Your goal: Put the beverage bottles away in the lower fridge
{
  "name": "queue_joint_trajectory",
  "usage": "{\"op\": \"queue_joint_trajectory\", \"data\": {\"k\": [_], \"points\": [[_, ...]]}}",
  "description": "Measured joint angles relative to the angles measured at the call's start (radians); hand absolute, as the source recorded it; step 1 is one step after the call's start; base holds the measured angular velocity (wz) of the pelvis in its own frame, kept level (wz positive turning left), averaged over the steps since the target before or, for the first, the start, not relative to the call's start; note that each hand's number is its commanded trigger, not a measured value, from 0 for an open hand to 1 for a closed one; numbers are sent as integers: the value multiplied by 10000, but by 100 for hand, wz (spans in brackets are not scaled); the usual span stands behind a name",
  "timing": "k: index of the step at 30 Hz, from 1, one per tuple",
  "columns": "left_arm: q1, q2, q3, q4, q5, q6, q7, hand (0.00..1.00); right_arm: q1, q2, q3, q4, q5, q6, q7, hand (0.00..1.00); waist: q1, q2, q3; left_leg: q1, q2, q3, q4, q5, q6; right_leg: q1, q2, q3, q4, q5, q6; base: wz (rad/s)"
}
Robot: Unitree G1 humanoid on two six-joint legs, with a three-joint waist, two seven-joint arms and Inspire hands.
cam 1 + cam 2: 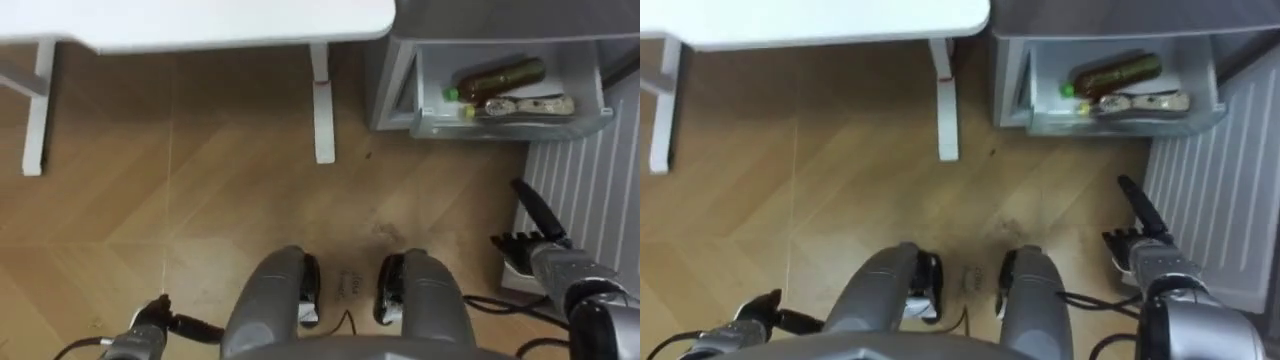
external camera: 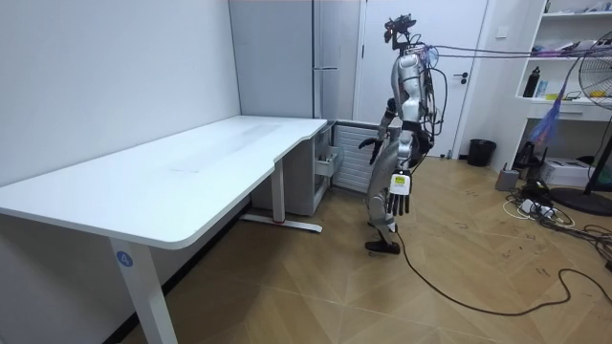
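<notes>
— Where are the drinks?

— In the open lower fridge drawer [image 1: 432, 122], both on their sides: a brown bottle [image 1: 503, 77] with a green cap, and just in front of it a pale bottle [image 1: 522, 106] with a yellow cap.

— And the hands?

— Neither holds anything. The right hand [image 1: 530, 243] reaches forward with straight fingers, near the ribbed white fridge door [image 1: 590, 180]. The left hand [image 1: 155, 312] hangs low by its side, fingers relaxed.

— What's around it?

— A wooden floor [image 1: 200, 180], and a long white desk [image 1: 200, 20] to the left of the fridge.

— Anything more from across the room?

— The robot stands upright facing the drawer. Behind it are a fan [image 2: 598, 76], shelves [image 2: 564, 57] and a dark bin [image 2: 481, 153]. The bottles I can make out only from its head camera.
</notes>
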Motion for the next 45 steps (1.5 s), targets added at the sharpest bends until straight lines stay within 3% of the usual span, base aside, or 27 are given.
{"op": "queue_joint_trajectory", "data": {"k": [3,5,11,17,21,23,27,30,31,34,38,45], "points": [[1,36,-1,-18,-397,3,11,0,-154,-207,-15,-9,254,-84,166,0,-10,-73,-15,-1204,-126,-15,845,8,11,-1237,-223,89,991,-101,-100,16],[-48,66,-24,-37,-504,-19,22,0,-461,-369,-17,-54,340,-355,326,0,-55,-128,-15,-2078,-203,-48,1454,-9,40,-2131,-405,164,1678,-175,-185,16],[-146,227,-219,-361,-1020,-87,47,0,-1297,-915,0,-195,1311,-619,698,0,51,-229,-30,-3786,-273,-176,2695,-13,35,-3775,-587,249,2954,-319,-320,11],[-257,249,-207,-480,-1038,-112,77,0,-1728,-1680,39,-317,1602,-768,1301,0,553,-256,-34,-4592,-288,-149,3550,-114,106,-4560,-639,395,3882,-566,-324,10],[-139,387,-259,-506,-1315,-198,174,0,-2144,-2109,489,-493,1598,-851,1488,0,614,-290,-26,-4847,-311,-129,3612,-114,102,-4809,-693,415,3982,-583,-321,6],[-42,485,-613,-703,-1733,-232,212,0,-2480,-2362,653,-650,1635,-882,1509,0,623,-333,-7,-4953,-416,-127,3632,-113,101,-4932,-768,455,4068,-589,-322,10],[-31,545,-615,-866,-1795,-392,209,0,-2838,-2517,667,-1109,1757,-921,1551,0,593,-407,35,-5036,-496,-135,3757,-121,114,-4990,-888,441,4292,-778,-325,14],[88,622,-613,-895,-1824,-549,212,0,-2963,-2516,882,-1255,1745,-823,1371,0,544,-579,63,-5036,-524,-110,3753,-175,61,-4998,-931,447,4311,-859,-318,1],[139,624,-612,-911,-1870,-557,212,0,-2965,-2517,893,-1324,1744,-797,1322,0,492,-618,84,-5059,-628,-121,3745,-187,72,-5022,-1017,445,4340,-891,-305,8],[366,633,-612,-970,-1950,-626,303,0,-2967,-2521,953,-1324,1688,-898,1099,0,481,-682,63,-5072,-642,-108,3752,-219,128,-5025,-1029,467,4361,-954,-228,5],[674,738,-605,-968,-1947,-630,402,0,-2967,-2523,999,-1319,1634,-1011,927,0,530,-685,65,-5051,-666,-139,3752,-237,160,-4948,-1051,430,4325,-971,-195,1],[1063,835,-607,-996,-1940,-650,409,0,-2957,-2523,1168,-1305,1597,-1443,378,0,710,-646,86,-5007,-796,-302,3740,-250,184,-4795,-1353,189,4330,-1044,-244,7]]}}
